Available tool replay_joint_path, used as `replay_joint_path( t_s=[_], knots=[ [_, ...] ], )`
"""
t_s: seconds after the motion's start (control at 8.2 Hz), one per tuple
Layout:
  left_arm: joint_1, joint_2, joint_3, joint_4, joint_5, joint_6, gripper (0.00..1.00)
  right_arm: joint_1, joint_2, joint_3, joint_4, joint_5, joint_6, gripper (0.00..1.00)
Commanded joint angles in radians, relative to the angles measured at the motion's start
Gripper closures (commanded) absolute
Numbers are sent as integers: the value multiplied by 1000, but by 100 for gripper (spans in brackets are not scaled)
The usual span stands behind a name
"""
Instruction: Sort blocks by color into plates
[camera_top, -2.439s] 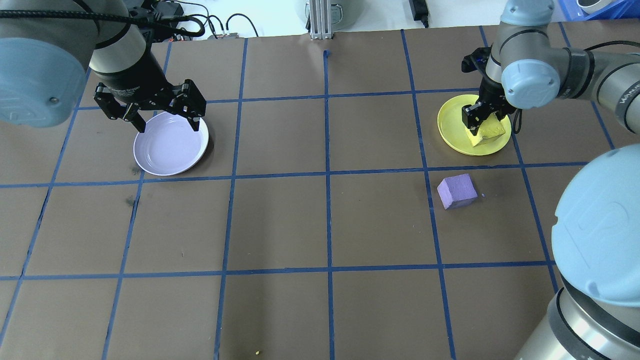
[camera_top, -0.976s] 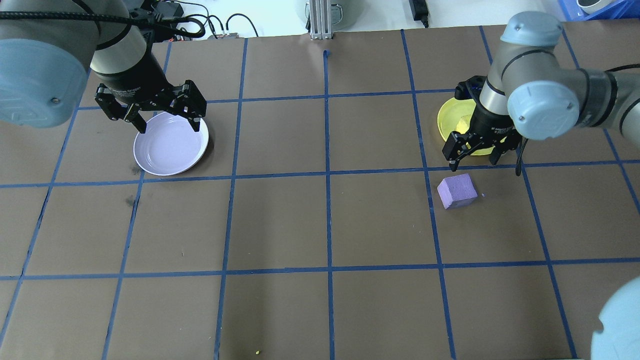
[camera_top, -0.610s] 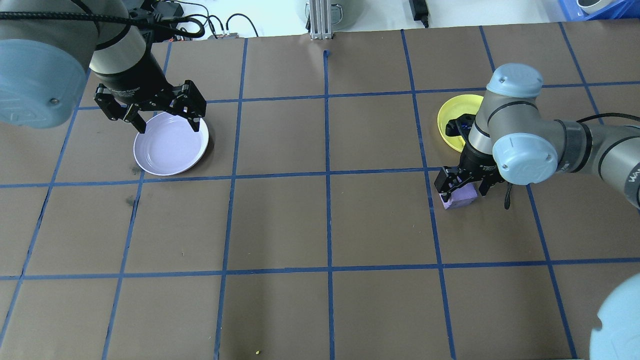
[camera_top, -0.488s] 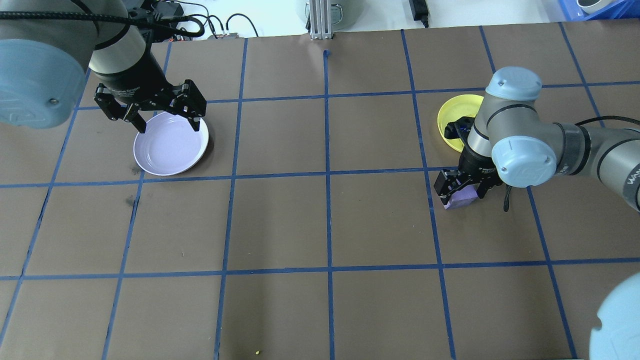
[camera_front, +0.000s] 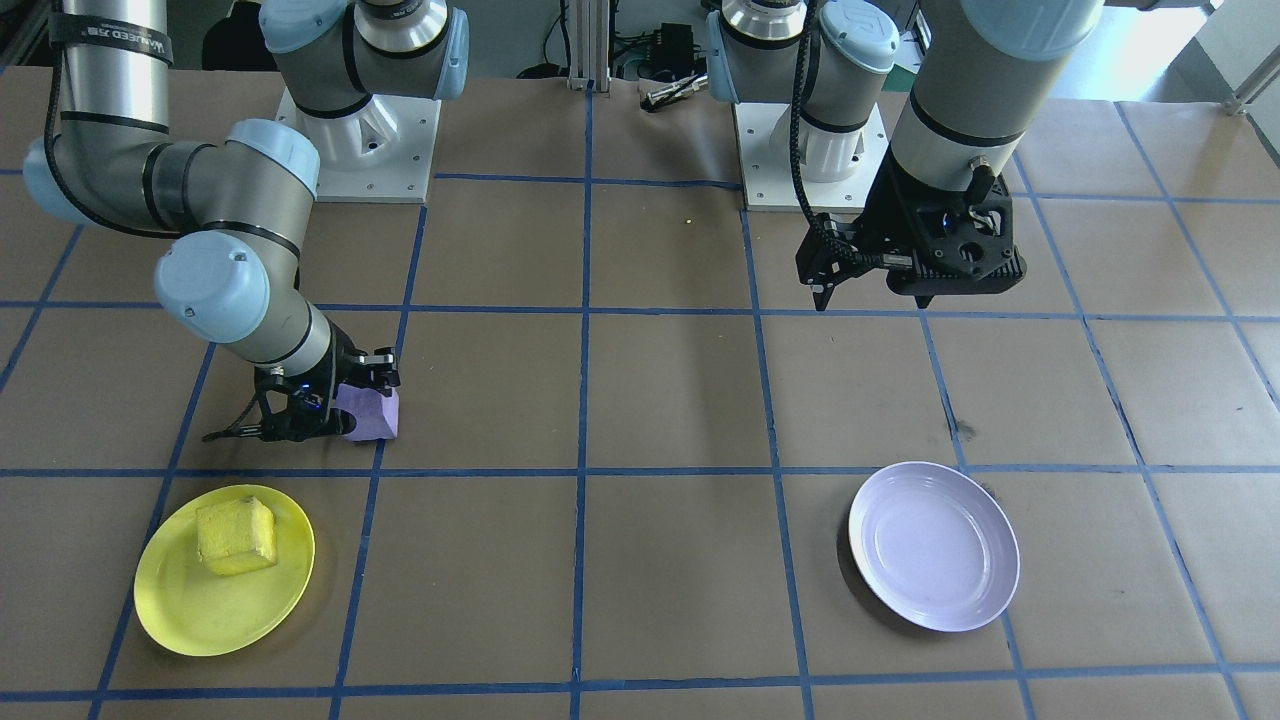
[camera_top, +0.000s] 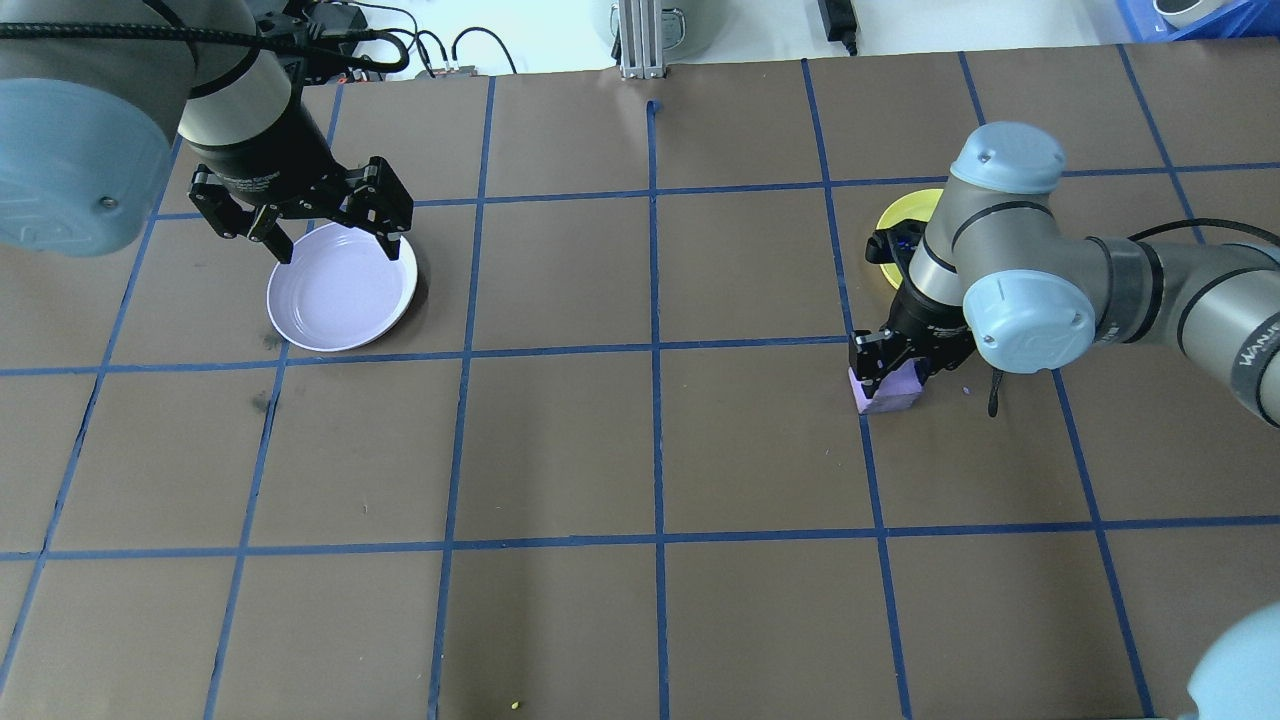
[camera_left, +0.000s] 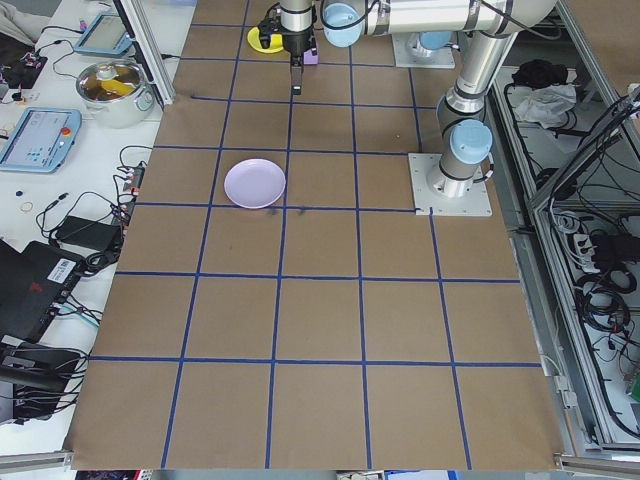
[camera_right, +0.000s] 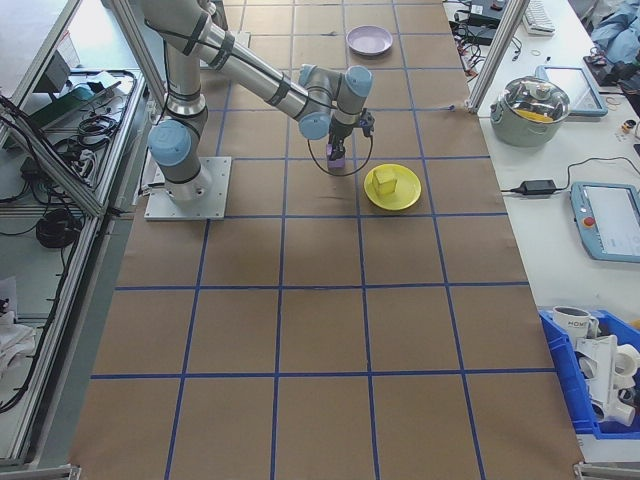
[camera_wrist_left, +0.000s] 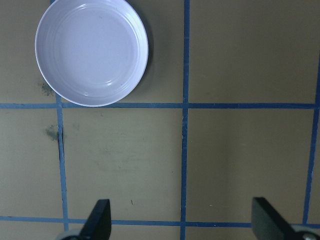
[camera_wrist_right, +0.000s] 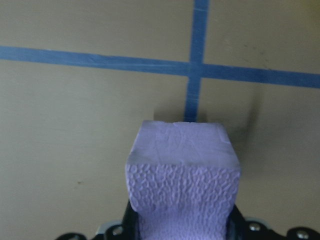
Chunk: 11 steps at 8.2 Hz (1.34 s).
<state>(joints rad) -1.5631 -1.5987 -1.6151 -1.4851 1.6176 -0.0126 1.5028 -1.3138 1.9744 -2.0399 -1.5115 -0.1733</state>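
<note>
My right gripper (camera_top: 893, 368) is shut on the light purple block (camera_top: 884, 393), holding it low over a blue tape line; the right wrist view shows the block (camera_wrist_right: 182, 170) filling the space between the jaws. The yellow block (camera_front: 236, 535) rests in the yellow plate (camera_front: 200, 615). In the overhead view my right arm covers most of the yellow plate (camera_top: 893, 222). Far to the left, the lavender plate (camera_top: 340, 295) lies with nothing in it. My left gripper (camera_top: 336, 252) hangs open above the plate's far rim, and the left wrist view shows the plate (camera_wrist_left: 91, 52) too.
Brown paper with a blue tape grid covers the table. The two arm bases (camera_front: 360, 140) stand on the robot's side. An aluminium post (camera_top: 640, 40) and cables lie past the far edge. A tiny yellow crumb (camera_top: 514, 705) sits near the front edge.
My right gripper let go of the yellow block in the yellow plate, came over to the purple block, shut on it and carried it a little leftward. The left arm stayed still.
</note>
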Motion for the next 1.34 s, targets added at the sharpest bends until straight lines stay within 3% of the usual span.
replay_joint_path(
  t_s=[0.0,0.49,0.85,0.98,1.1,1.22],
  knots=[
    [0,0,0,0,2,2,0,202,2,-75,-3,14,176,76],
    [2,0,0,-3,4,2,0,555,46,-155,-20,28,346,74],
    [20,-3,-2,0,4,2,0,689,174,-268,-43,-48,492,66],
    [23,-3,0,0,4,2,0,692,194,-314,-39,-50,511,52],
    [25,-4,-2,-1,4,2,0,692,192,-339,-31,-53,500,29],
    [25,-3,-2,-14,5,0,0,688,192,-341,-31,-55,499,15]
  ],
)
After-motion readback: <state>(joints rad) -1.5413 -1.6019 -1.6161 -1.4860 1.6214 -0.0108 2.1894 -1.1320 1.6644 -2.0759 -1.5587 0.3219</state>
